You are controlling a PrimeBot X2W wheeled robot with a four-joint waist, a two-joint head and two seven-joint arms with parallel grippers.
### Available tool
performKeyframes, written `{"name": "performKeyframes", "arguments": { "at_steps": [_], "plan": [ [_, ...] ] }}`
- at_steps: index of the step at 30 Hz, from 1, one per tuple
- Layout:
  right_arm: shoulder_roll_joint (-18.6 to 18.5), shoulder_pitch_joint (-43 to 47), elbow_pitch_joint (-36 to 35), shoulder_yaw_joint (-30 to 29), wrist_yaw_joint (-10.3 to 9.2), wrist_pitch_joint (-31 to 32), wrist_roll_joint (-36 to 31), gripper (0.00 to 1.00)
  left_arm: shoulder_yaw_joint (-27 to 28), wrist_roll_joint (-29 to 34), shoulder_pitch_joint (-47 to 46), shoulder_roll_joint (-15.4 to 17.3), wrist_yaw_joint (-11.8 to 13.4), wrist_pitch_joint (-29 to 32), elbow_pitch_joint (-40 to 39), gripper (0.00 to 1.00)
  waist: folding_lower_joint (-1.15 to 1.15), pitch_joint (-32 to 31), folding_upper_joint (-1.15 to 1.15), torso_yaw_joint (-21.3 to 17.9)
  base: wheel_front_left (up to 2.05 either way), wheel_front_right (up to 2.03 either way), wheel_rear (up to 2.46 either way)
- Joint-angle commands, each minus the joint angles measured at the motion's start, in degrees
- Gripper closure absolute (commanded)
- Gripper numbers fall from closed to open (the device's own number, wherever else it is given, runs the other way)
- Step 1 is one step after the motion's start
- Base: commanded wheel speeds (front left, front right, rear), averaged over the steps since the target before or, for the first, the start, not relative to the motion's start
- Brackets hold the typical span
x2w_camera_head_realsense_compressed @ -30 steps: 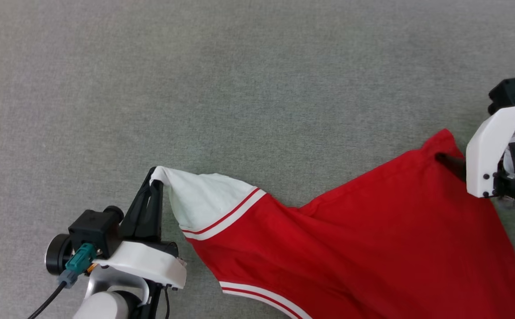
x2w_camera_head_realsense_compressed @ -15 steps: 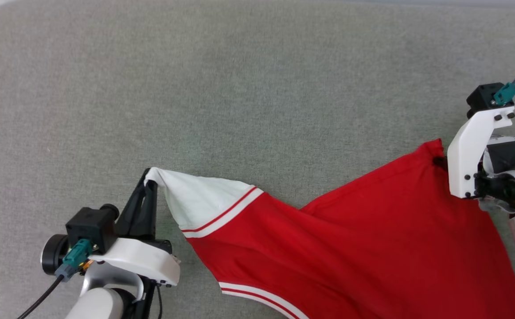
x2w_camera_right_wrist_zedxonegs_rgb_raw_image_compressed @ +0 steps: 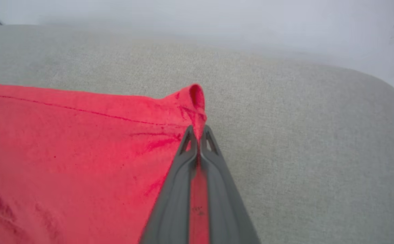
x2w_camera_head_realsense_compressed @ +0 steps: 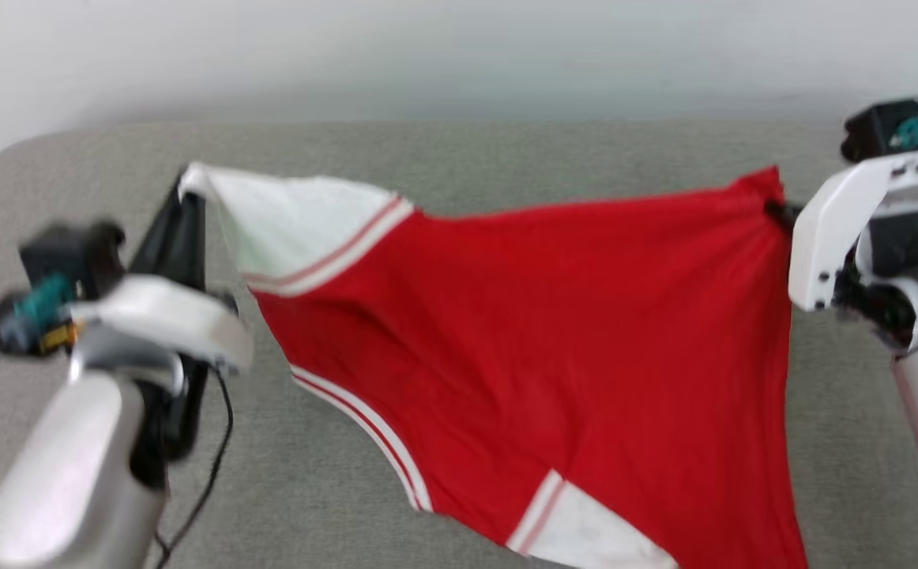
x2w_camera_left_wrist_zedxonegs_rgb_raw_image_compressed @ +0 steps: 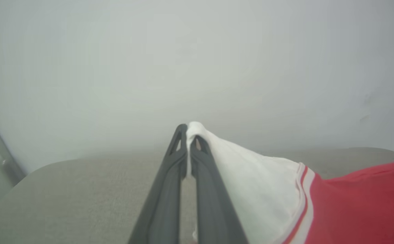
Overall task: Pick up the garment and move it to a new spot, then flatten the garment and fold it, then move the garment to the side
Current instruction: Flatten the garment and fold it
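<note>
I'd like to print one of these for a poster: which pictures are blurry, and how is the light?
Head view: smeared throughout, worst on the left hand and its arm; the garment has soft trim. Left wrist view: the fingers are blurred, the wall hazy, light flat. Right wrist view: sharpest, the right hand and stitching clear, no glare.

Left gripper (x2w_camera_left_wrist_zedxonegs_rgb_raw_image_compressed: 188, 133): two dark fingers rise from the bottom edge, pressed together on the tip of a white sleeve (x2w_camera_left_wrist_zedxonegs_rgb_raw_image_compressed: 251, 183). The sleeve falls away to the right, ending in red-and-white trim (x2w_camera_left_wrist_zedxonegs_rgb_raw_image_compressed: 304, 200) that meets the garment (x2w_camera_left_wrist_zedxonegs_rgb_raw_image_compressed: 363, 203)'s red body. The grey surface (x2w_camera_left_wrist_zedxonegs_rgb_raw_image_compressed: 81, 196) lies beneath, its far edge and rounded left corner against a pale wall (x2w_camera_left_wrist_zedxonegs_rgb_raw_image_compressed: 183, 61).
</note>
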Motion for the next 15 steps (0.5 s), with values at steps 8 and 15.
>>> {"name": "performKeyframes", "arguments": {
  "at_steps": [8, 15],
  "plan": [
    [1.49, -12.91, 4.41, -3.64, -0.02, -8.78, -2.27, 1.00, 0.09, -0.83, -22.65, -1.12, -5.58, 0.79, 12.82, 1.00, 0.00, 4.08, 0.00, -2.20, 0.00, 0.00, 0.00],
    [0.84, -27.31, 4.66, -5.98, -0.02, -14.93, -3.49, 1.00, -0.55, 2.41, -42.87, -1.37, -8.14, -1.46, 19.90, 1.00, 0.00, 13.42, 0.00, -2.87, 0.00, 0.00, 0.00]
  ]
}}
